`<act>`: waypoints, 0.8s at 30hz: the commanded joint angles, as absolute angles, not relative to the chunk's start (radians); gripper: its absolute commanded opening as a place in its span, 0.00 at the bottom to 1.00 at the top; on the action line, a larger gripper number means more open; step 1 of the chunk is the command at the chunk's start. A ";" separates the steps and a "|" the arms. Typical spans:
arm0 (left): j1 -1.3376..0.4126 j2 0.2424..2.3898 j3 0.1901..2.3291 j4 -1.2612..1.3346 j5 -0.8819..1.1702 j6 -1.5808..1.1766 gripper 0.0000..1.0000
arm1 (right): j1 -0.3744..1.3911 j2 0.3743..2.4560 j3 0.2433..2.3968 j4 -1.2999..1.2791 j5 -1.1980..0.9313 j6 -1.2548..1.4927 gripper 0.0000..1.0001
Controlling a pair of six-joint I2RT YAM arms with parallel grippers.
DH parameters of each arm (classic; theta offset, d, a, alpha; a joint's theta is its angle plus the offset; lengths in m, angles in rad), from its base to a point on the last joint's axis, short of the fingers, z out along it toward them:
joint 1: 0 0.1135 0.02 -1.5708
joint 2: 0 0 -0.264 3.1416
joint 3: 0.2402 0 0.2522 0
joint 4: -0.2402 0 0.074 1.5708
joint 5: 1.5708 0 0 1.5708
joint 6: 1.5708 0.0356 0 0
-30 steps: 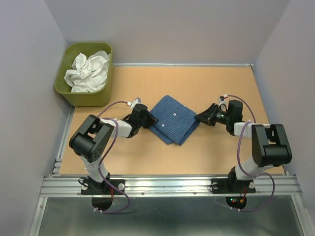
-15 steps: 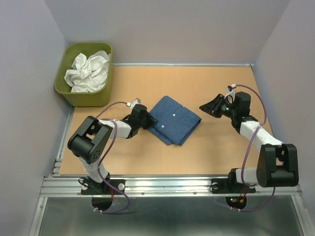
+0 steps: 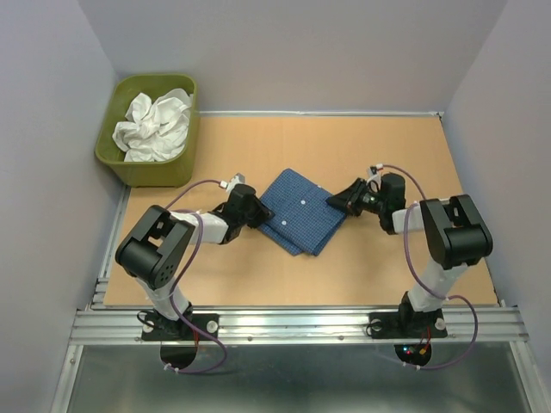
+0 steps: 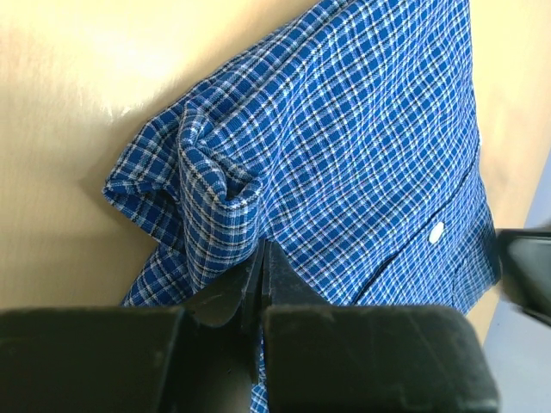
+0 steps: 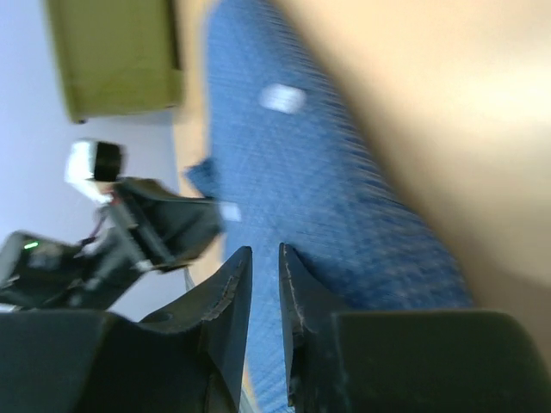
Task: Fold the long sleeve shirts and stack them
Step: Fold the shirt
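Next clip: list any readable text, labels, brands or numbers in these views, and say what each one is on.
No readable text in any view.
blue checked shirt: only the check pattern and a pale button, no tag showing.
green tub and white cloth: no print visible.
left arm and right arm: no lettering can be made out; the right wrist view is blurred.

Premises: a robotics lab test cell. Evidence: left arm (image 3: 159, 249) and right arm (image 3: 452, 237) bolted to an aluminium rail (image 3: 293, 325) at 6 o'clock of a bare wooden table (image 3: 344, 146). Plain grey partition walls (image 3: 301, 52) enclose three sides. An olive plastic tub (image 3: 151, 172) sits at 10 o'clock.
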State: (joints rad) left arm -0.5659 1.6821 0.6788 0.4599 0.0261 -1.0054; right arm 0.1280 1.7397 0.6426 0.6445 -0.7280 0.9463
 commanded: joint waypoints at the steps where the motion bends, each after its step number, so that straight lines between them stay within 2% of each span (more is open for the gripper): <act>1: -0.568 1.667 0.632 0.364 0.014 -0.997 0.11 | 0.063 1.848 0.539 0.911 -0.738 1.006 0.23; 6: -0.568 1.671 0.621 0.365 0.018 -0.999 0.11 | 0.018 1.918 0.483 0.979 -0.767 0.976 0.23; 12: -0.568 1.657 0.627 0.347 0.018 -0.982 0.11 | 0.014 1.789 0.494 0.962 -0.827 0.997 0.22; 15: -0.566 1.649 0.635 0.333 0.008 -0.968 0.11 | 0.035 1.695 0.535 0.869 -0.874 1.000 0.22; 19: -0.568 1.651 0.640 0.330 0.008 -0.963 0.11 | 0.142 1.640 0.621 0.744 -0.948 0.954 0.23; 24: -0.569 1.648 0.644 0.327 0.008 -0.963 0.11 | 0.342 1.654 0.661 0.707 -0.945 0.942 0.23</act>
State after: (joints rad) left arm -0.5659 1.6604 0.6613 0.4446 0.0322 -1.0023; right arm 0.2195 1.6577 0.6235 0.7677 -0.8982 0.9745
